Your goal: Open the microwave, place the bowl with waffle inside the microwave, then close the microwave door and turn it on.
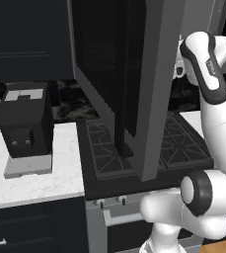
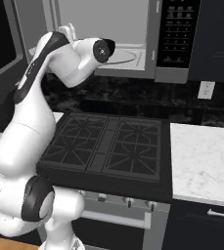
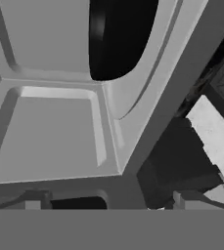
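Microwave [image 2: 147,39] hangs above the stove [image 2: 108,146], its door [image 1: 119,84] swung wide out over the burners, so the cavity stands exposed with its pale walls and the round turntable ring on the floor. The black bowl [image 3: 121,36] shows in the hand view as a dark round shape sitting inside that cavity, close in front of the camera; the waffle cannot be made out from this angle. The gripper [image 3: 108,202] is at the mouth of the cavity with its jaws spread wide and nothing between them, so the bowl appears to be set down and let go. My judgement is that the step in hand is getting clear of the oven. To do it well, the hand should draw straight back along the line it points (no sideways sweep, since the bowl sits just ahead and the frame edge is near), keep the fingers apart until they are outside, and only then swing round to the outer face of the door to push it shut.
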### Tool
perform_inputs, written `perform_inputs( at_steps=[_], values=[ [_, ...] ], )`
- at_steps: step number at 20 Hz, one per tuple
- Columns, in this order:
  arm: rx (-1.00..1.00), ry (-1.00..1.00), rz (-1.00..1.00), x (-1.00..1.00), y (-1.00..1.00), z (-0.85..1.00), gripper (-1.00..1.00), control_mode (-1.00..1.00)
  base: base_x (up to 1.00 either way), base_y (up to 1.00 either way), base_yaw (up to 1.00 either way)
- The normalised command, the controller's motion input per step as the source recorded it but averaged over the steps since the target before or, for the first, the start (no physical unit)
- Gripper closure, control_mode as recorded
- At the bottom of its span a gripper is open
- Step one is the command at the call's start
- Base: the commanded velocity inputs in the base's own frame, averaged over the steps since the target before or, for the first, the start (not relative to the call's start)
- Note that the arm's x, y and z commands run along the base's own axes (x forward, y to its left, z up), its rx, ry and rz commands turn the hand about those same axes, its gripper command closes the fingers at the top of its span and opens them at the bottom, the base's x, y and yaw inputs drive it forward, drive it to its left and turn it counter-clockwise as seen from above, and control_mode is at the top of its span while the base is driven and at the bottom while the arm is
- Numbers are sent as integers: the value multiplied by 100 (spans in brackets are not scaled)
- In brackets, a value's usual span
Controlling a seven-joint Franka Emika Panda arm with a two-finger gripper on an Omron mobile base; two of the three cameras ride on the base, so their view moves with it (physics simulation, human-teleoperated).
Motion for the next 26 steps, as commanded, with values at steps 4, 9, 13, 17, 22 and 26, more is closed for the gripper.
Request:
perform_inputs(
  at_steps=[4,9,13,17,22,26],
  values=[
    [0,-1,1,-100,-23,13,-100,-100,0,0,0],
    [0,0,0,-100,-8,13,-100,-100,0,0,0],
    [1,0,0,-100,0,24,-100,-100,0,0,0],
    [1,-7,0,-100,0,15,-100,-100,0,0,0],
    [0,-16,-1,-100,0,11,-100,-100,0,0,0],
    [6,-13,-5,-100,0,8,-100,-100,0,0,0]
  ],
)
